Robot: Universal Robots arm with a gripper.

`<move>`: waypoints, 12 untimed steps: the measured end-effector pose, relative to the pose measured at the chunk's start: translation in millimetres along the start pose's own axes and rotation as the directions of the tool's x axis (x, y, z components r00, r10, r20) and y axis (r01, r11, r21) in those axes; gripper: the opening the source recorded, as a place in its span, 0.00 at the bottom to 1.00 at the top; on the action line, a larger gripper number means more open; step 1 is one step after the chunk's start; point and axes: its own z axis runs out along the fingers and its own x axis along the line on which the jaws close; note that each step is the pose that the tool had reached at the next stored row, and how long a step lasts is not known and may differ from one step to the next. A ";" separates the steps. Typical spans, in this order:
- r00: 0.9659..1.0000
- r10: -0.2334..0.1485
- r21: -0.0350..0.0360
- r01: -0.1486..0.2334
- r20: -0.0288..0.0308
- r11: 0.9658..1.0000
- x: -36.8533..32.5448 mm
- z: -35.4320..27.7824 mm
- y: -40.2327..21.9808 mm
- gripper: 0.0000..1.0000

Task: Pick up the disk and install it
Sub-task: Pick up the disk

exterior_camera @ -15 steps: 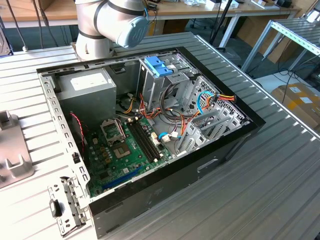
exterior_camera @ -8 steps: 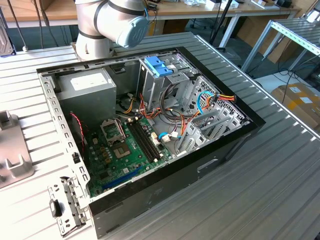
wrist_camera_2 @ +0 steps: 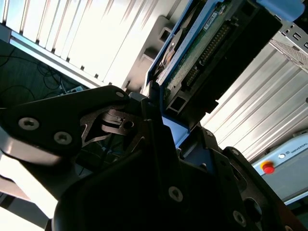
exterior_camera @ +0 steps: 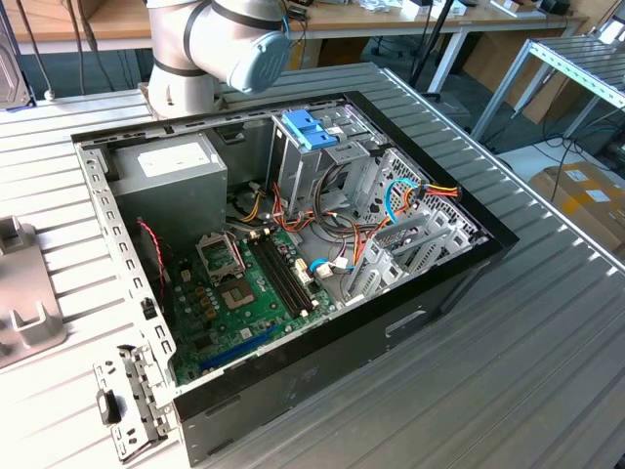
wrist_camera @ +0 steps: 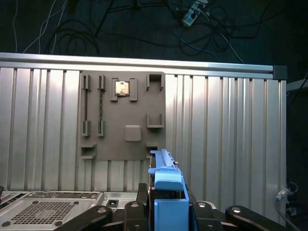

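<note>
The disk stands on edge in its light-blue plastic frame between the black fingers of my gripper, which is shut on it. In the second wrist view the disk shows its green circuit board and connector edge, with the gripper clamped on the blue frame at its near end. The disk hangs in the air above the ribbed metal table. In the exterior view the open computer case lies on the table, with the drive cage and its blue tabs at the far side.
A grey fixture plate with slots lies on the table below the gripper; it also sits at the exterior view's left. Inside the case are the grey power supply, the motherboard and loose cables. The arm's base stands behind the case.
</note>
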 end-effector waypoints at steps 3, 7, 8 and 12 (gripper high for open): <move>1.000 0.000 0.000 0.000 0.000 1.000 0.0 -0.1 -1.3 0.37; 1.000 0.000 0.000 0.000 0.000 1.000 0.1 -0.1 -3.8 0.37; 1.000 0.000 0.000 0.000 0.000 1.000 0.1 -0.2 -4.1 0.37; 1.000 0.000 0.000 0.000 0.000 1.000 0.2 -0.2 -5.6 0.37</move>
